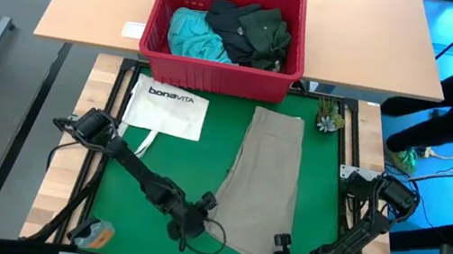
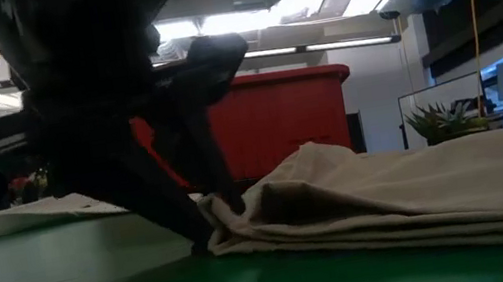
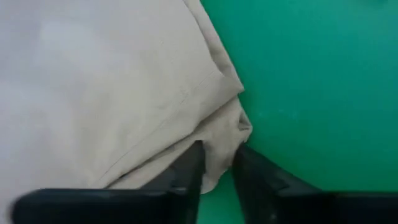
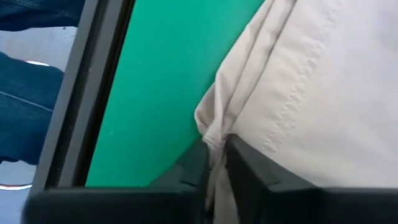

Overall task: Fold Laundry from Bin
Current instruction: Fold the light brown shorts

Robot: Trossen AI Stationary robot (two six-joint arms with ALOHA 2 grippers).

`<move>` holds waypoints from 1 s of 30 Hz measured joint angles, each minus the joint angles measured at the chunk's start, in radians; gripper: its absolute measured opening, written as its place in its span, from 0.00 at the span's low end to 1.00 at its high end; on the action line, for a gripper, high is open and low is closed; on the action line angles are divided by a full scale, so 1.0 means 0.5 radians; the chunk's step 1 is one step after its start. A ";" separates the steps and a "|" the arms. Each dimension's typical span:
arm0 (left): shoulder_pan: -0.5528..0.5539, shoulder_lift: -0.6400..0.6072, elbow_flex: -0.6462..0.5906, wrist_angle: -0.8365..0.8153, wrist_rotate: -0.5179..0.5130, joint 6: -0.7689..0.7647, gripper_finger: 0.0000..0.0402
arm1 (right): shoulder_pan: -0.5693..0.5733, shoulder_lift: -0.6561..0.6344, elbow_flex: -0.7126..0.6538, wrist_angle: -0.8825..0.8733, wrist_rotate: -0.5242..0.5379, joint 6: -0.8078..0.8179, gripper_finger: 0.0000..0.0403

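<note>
You have both end effectors, left (image 3: pixel 217 165) and right (image 4: pixel 216 163), pinching the khaki garment's (image 1: pixel 265 183) near-edge corners, ready to fold it toward the bin (image 1: pixel 216 75).

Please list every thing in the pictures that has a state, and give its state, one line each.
Khaki garment: flat on the green mat, near corners pinched.
Left end effector: shut on a corner of the khaki garment.
Right end effector: shut on the khaki garment's other near corner.
Red basket: upright, holding turquoise, dark grey and dark green clothes.
White tote bag: flat, untouched.
</note>
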 joint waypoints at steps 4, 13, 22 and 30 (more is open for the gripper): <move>0.002 0.000 0.000 0.026 -0.001 -0.200 0.03 | 0.000 -0.010 0.000 -0.001 0.011 0.011 0.03; -0.056 -0.045 0.000 0.053 -0.017 -0.571 0.01 | 0.002 -0.004 0.208 -0.229 -0.017 -0.011 0.02; -0.209 -0.155 0.000 0.107 -0.072 -0.973 0.00 | 0.039 -0.005 0.332 -0.335 -0.095 -0.077 0.02; -0.382 -0.156 0.000 0.347 -0.068 -1.262 0.00 | 0.107 -0.008 0.659 -0.559 -0.113 -0.150 0.03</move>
